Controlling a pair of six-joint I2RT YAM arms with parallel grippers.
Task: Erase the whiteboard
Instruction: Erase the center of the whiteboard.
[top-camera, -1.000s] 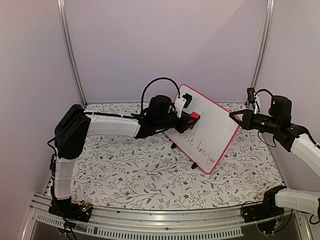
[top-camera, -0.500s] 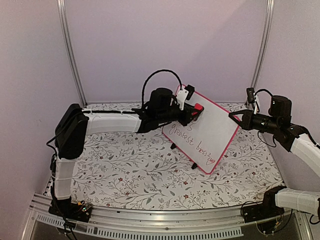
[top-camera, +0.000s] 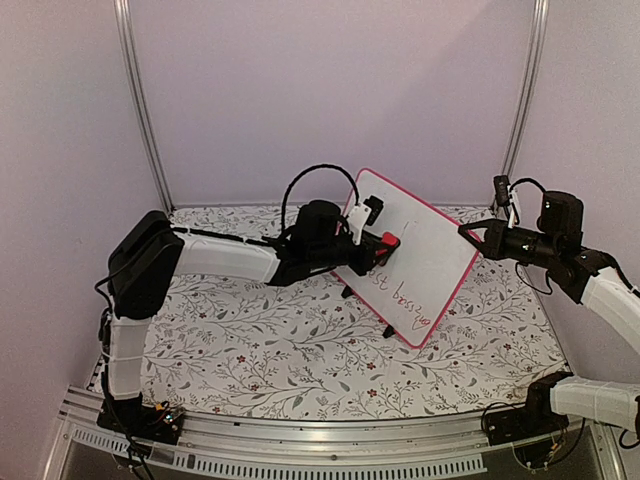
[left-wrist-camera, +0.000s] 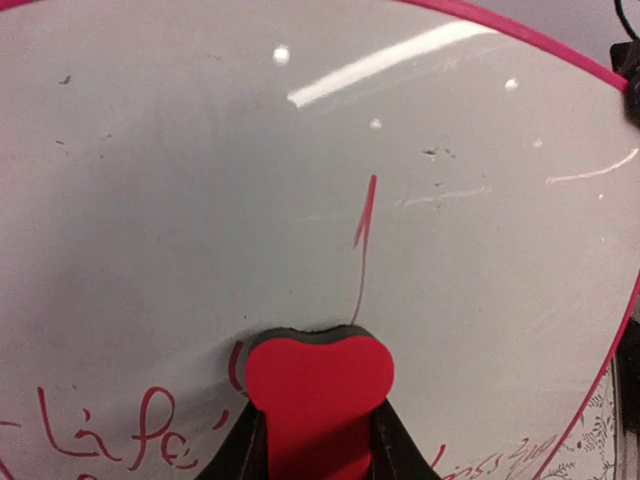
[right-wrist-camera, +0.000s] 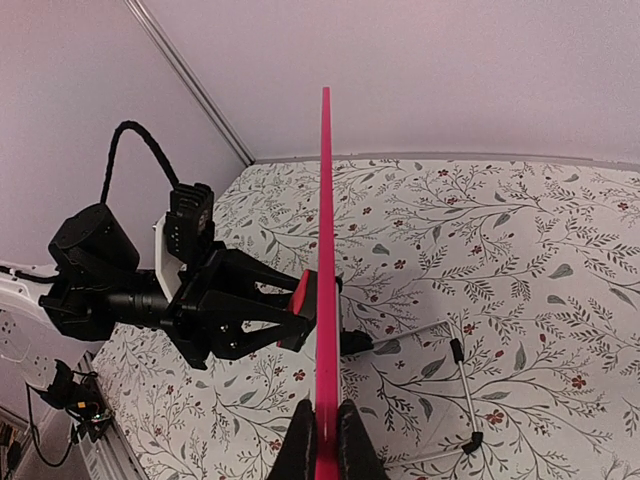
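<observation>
Far left: your left arm reaches from its base across the floral-patterned table (top-camera: 250, 340) toward the middle. There, your left gripper (top-camera: 380, 243) is clenched on a red eraser block (left-wrist-camera: 318, 385). In the left wrist view, you see a dark finger (left-wrist-camera: 245, 450) on each side of the block. The block's grey-edged end is pressed against the whiteboard (top-camera: 430, 245).

Centre: the whiteboard stands on the table right of centre, tilted, with its face turned toward your left arm. Two small black feet (top-camera: 388, 331) rest on the table beneath its lower edge. The upper part of the face is white, apart from a thin red stroke (left-wrist-camera: 362, 225) just above the eraser and a few faint grey marks. Red handwriting (top-camera: 400, 298) runs along the lower part. You can read "Life" to the lower left of the block in the left wrist view.

Right: your right gripper (top-camera: 468, 232) is pinched onto the board's pink frame (right-wrist-camera: 326, 250) at its right edge. The right wrist view shows both fingers (right-wrist-camera: 300, 440) squeezing the frame edge-on. The right arm comes in from the right side, with its forearm held above the table.
</observation>
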